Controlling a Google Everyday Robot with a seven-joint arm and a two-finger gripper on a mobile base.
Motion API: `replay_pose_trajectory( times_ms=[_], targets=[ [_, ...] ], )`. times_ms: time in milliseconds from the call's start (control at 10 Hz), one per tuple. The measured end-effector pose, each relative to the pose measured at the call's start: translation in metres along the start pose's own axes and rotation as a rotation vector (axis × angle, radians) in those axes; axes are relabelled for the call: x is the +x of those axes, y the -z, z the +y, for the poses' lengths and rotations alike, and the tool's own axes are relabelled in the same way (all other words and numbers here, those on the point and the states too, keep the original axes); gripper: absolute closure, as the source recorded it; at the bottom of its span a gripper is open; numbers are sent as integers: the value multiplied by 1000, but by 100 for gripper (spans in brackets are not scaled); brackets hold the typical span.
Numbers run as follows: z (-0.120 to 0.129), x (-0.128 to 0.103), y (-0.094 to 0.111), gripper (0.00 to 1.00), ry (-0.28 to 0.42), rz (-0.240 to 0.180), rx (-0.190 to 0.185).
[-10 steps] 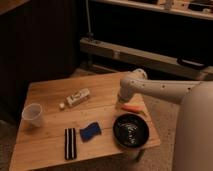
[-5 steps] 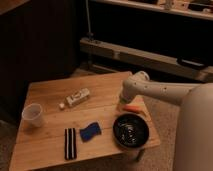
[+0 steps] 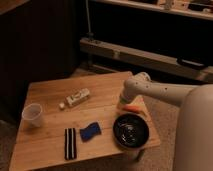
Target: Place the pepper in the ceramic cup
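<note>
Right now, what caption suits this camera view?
Gripper down at the pepper beside the dark bowl; ceramic cup stands across the table.

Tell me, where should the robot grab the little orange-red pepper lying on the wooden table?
Probably across its slim middle, coming straight down from above: the small orange-red tapered pepper lies flat on the wooden table, close behind the wide dark glossy bowl. The gripper hovers at its left end in the picture.
</note>
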Motion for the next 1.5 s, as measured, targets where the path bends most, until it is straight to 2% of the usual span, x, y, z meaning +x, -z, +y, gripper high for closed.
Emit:
replay_pose_trajectory(
  times_ms=[400, 1100, 1500],
  targets=[
    [2, 4, -12, 62, 2, 24, -31],
    [4, 7, -18, 60, 22, 36, -68],
    [3, 6, -17, 32, 45, 22, -67]
  ],
)
